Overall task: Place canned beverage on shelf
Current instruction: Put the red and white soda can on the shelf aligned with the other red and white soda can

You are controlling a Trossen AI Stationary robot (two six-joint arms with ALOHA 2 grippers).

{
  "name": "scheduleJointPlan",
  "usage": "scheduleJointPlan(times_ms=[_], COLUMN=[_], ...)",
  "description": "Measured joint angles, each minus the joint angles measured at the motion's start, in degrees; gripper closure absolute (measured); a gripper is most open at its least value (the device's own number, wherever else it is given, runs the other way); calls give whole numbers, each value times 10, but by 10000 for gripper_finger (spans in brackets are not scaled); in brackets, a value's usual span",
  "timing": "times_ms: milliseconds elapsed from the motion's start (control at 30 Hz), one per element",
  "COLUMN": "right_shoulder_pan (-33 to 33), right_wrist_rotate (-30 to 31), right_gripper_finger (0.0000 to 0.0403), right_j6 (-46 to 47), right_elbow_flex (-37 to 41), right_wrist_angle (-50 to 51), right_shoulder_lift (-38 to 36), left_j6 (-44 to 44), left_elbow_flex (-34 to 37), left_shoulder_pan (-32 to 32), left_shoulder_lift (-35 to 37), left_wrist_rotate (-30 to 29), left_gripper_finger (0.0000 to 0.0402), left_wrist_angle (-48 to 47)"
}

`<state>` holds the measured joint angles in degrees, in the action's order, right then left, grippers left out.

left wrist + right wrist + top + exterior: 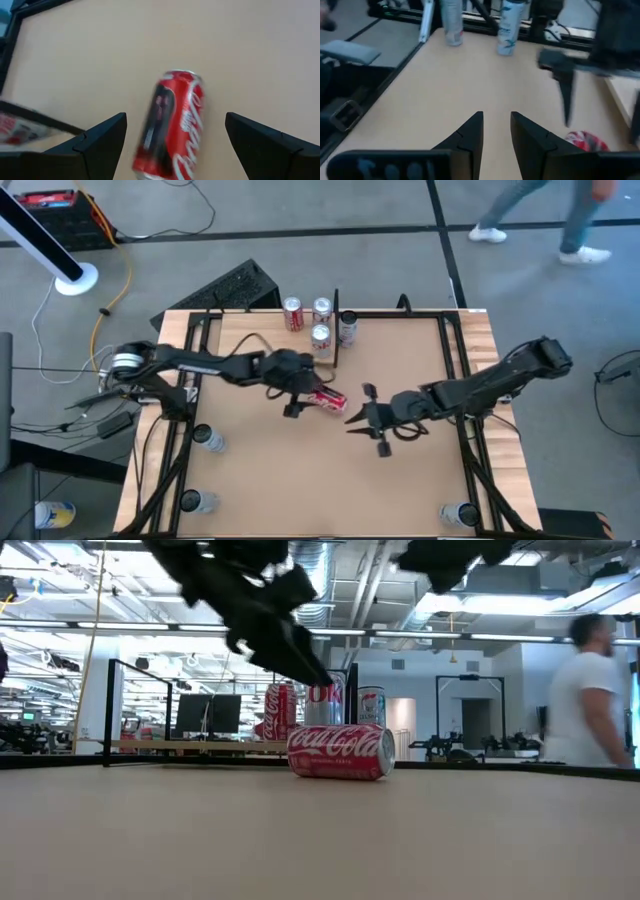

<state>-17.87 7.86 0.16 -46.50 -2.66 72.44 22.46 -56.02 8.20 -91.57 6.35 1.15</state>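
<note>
A red cola can (331, 400) (340, 751) lies on its side on the tan tabletop near the middle. My left gripper (308, 398) (175, 117) hovers over it, open. Its fingers stand on either side of the can (172, 127) without touching. My right gripper (358, 412) (496, 117) hangs just right of the can, empty, with a narrow gap between its fingers. The shelf (190, 745) runs along the far side, with a black upright (336, 330) at its end. Several cans (320, 337) stand upright there on their bases.
Cans stand at the table's near left (192, 502) and near right (460, 513), and another stands on the left side (207, 438). Black frame rails (468, 360) line the table's sides. A person (590, 690) walks beyond the far edge. Bare tabletop lies toward the near edge.
</note>
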Motion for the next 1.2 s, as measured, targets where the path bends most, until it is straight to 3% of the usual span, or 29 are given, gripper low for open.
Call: scheduleJointPlan(times_ms=[267,567,700,867,1067,1200], right_shoulder_pan=[-21,-43,-51,-53,-44,-42], right_wrist_rotate=[27,28,28,28,28,29], right_gripper_finger=[282,282,282,282,282,282], right_j6=[0,1,4,9,9,9], right_elbow_flex=[1,1,0,0,0,0], right_wrist_angle=[95,112,113,108,103,102], right_shoulder_lift=[-63,-53,-45,-41,-41,-41], left_j6=[60,82,80,54,38,43], left_elbow_flex=[-169,-238,-246,-245,-244,-243], left_shoulder_pan=[8,10,10,11,1,-9], left_shoulder_lift=[-142,-258,-275,-274,-272,-259], left_wrist_rotate=[-8,-84,-106,-70,-71,-70], left_gripper_finger=[77,77,77,78,122,123], left_wrist_angle=[-131,-171,-190,-229,-246,-271])
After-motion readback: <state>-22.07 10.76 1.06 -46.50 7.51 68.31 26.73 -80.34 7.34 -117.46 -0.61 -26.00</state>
